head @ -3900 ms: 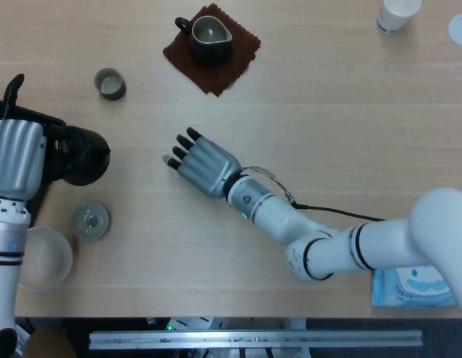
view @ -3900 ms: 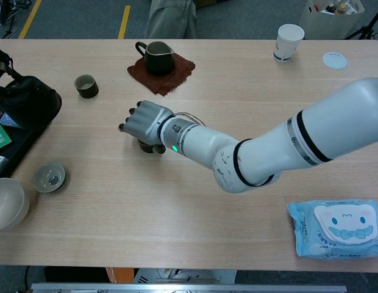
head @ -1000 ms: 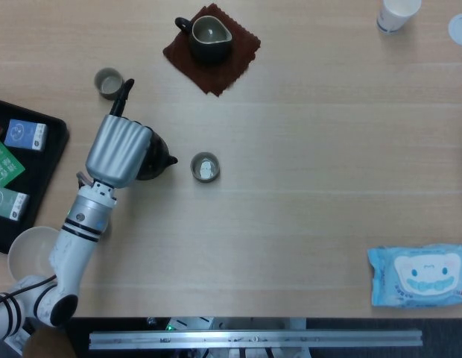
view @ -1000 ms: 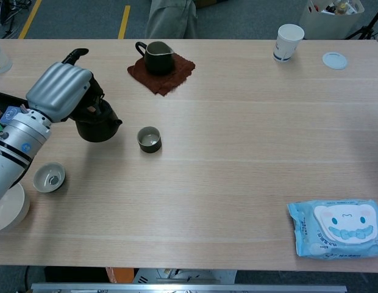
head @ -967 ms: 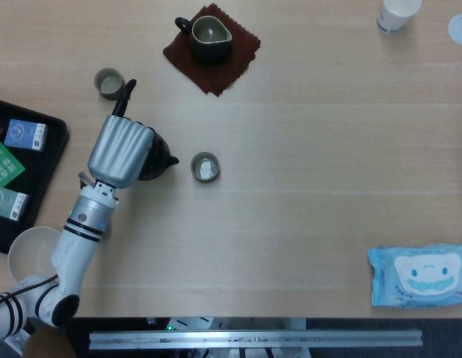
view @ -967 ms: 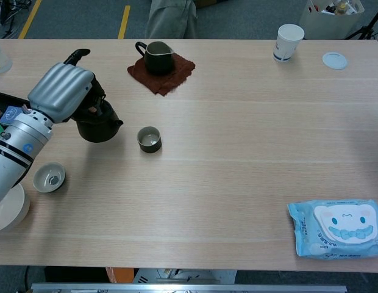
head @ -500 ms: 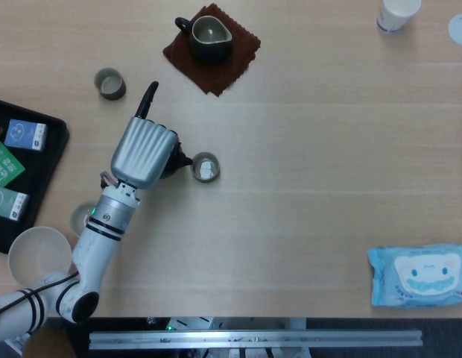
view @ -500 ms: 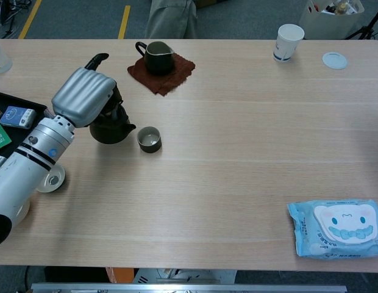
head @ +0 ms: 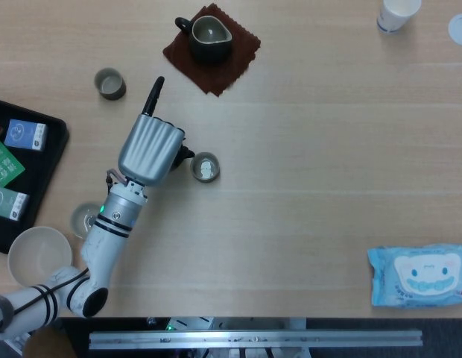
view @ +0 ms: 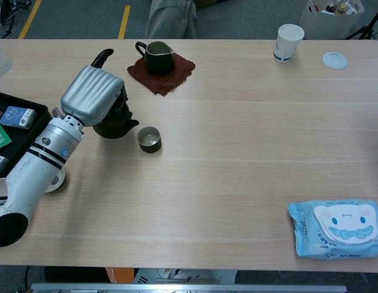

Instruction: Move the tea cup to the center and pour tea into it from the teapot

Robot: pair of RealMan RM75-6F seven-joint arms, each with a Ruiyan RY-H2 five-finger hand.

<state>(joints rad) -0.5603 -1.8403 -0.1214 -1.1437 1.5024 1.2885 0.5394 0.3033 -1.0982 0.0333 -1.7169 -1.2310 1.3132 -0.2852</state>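
A small dark tea cup (head: 205, 167) (view: 149, 139) stands near the middle of the wooden table. My left hand (head: 149, 152) (view: 93, 94) grips the black teapot (view: 116, 120) just left of the cup. The pot's spout (head: 186, 155) points at the cup, close to its rim. The hand covers most of the pot in the head view. My right hand is out of both views.
A dark pitcher (head: 209, 37) sits on a brown cloth (head: 216, 63) at the back. A second small cup (head: 109, 83) stands back left, a lid (head: 86, 218) and a white bowl (head: 37, 257) front left. A black tray (head: 26, 183) holds packets. Wipes (head: 419, 274) lie front right.
My left hand has carried the teapot rightward from beside the tray to just left of the cup. The right arm, over the cup 3.9 s ago, has left the view.
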